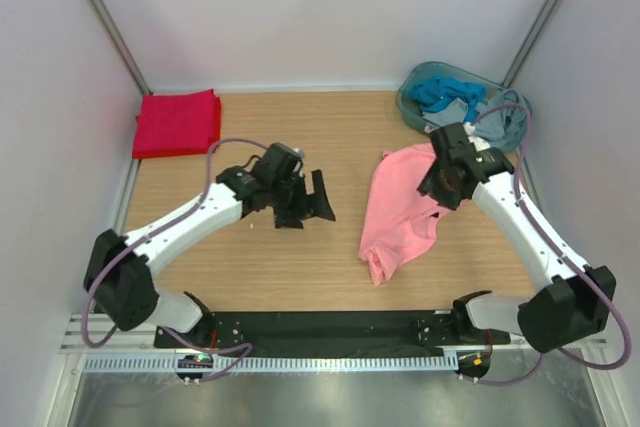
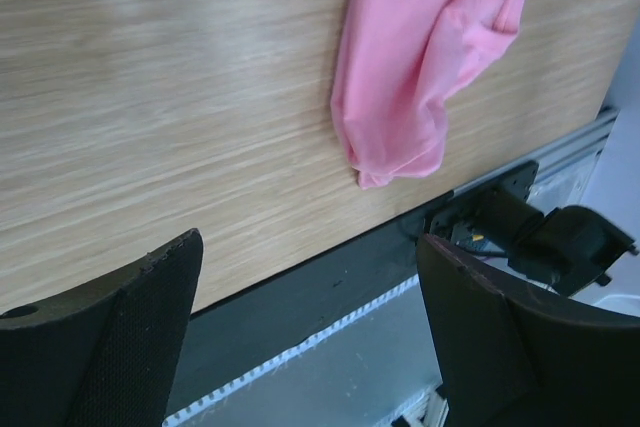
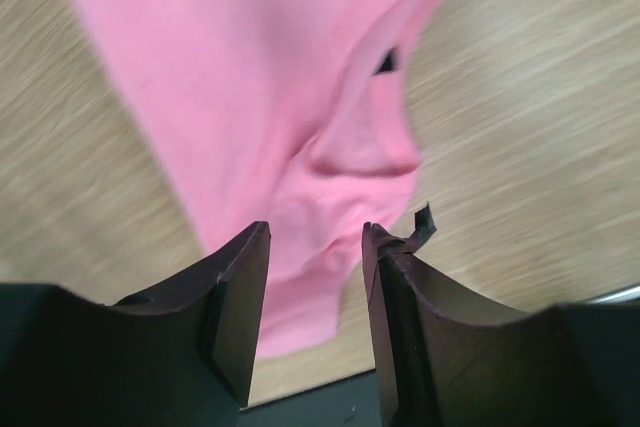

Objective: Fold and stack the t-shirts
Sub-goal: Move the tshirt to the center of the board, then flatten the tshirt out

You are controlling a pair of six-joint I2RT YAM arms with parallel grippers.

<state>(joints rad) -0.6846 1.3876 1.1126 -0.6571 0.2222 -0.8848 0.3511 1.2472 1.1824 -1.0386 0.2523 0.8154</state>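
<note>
The salmon-pink t-shirt [image 1: 398, 212] lies crumpled on the right half of the wooden table. It also shows in the left wrist view [image 2: 420, 57] and in the right wrist view [image 3: 260, 97], where its dark neck label [image 3: 385, 62] is visible. My right gripper [image 1: 446, 183] hovers over the shirt's far right part, its jaws [image 3: 315, 232] open with the pink cloth below them. The bright red t-shirt [image 1: 178, 123] lies folded at the back left corner. My left gripper [image 1: 305, 209] is wide open and empty [image 2: 310, 257] above bare table, left of the pink shirt.
A teal basket [image 1: 405, 107] with blue and grey cloth [image 1: 455, 97] stands at the back right corner. White walls close the table on three sides. A black strip and metal rail [image 1: 320, 332] run along the near edge.
</note>
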